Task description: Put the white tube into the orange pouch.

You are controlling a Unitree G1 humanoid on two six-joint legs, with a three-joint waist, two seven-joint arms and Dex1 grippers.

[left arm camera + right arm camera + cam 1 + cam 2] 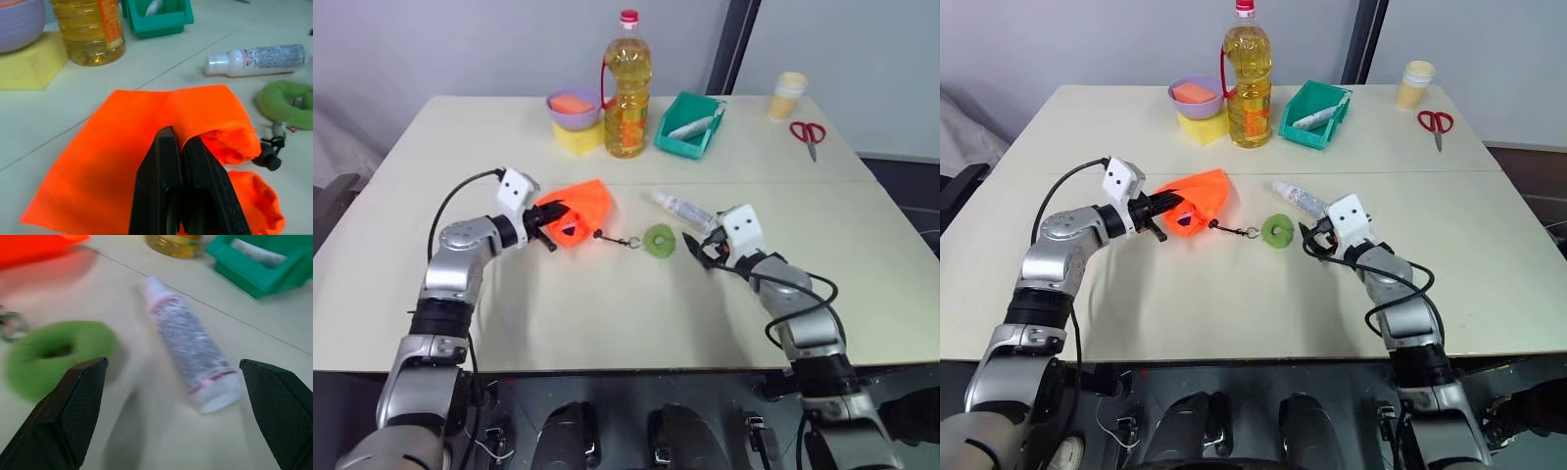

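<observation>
Orange pouch (579, 215) on the table (607, 313), left of centre; left gripper (182, 147) clamped on its mouth edge. Its cord runs to the green ring (659, 240). White tube (683, 208) lies just beyond the ring, free. Right gripper (173, 382) fingers spread wide, tube between them, not touching.
</observation>
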